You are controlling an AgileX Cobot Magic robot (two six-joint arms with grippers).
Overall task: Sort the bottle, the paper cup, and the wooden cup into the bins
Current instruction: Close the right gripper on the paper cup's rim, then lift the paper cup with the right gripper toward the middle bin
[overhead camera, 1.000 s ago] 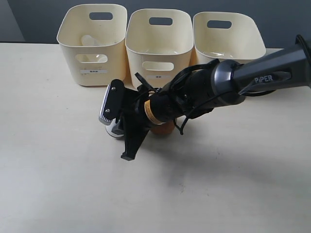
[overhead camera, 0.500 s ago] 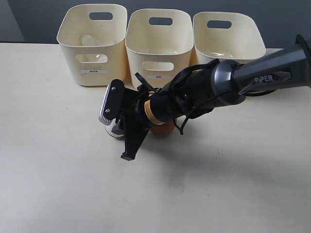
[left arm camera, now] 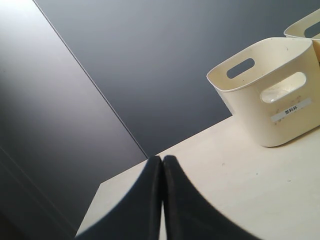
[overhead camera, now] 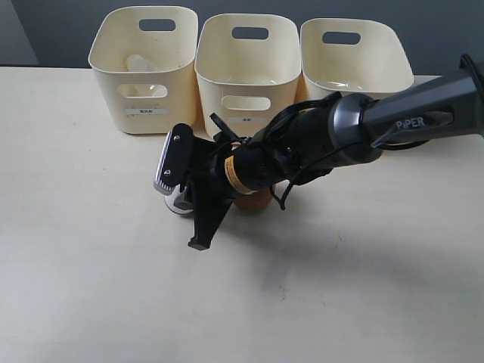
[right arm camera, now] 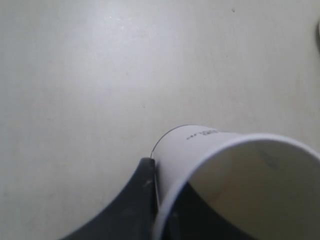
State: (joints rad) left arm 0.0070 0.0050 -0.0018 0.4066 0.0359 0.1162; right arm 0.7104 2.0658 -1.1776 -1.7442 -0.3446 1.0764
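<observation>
White tapered paper cup (right arm camera: pixel 235 175) is pinched at its rolled rim by the right pincer (right arm camera: pixel 165 200): one dark finger (right arm camera: pixel 137 200) lies outside the wall, the other appears to sit inside the cream interior. Gap is narrow, just the thickness of the paper wall. In the exterior view the cup (overhead camera: pixel 178 201) stands on the pale desk (overhead camera: pixel 91 265), mostly hidden behind the right pincer (overhead camera: pixel 189 198).

Risks, as judgement:
- Rim grip on thin paper: squeeze too hard and the wall buckles, too soft and the cup slides out on the lift.
- Small rounded reddish-brown wooden cup (overhead camera: pixel 252 200) sits just beside the wrist, under the arm. A sideways swing on the way up could knock it over or roll it off toward the desk edge.
- Three cream plastic tubs (overhead camera: pixel 249 72) stand in a row close behind; a low carry could clip a front wall.

Left pincer (left arm camera: pixel 162 200) shows its two dark fingers pressed together, holding nothing, well apart from the action (parked, it looks).

Left tub (left arm camera: pixel 270 95) has a clear rounded shape showing through its handle cut-out (overhead camera: pixel 140 64), likely the small clear plastic bottle, but too faint to confirm. Which tub the paper cup belongs in cannot be read from the labels.
</observation>
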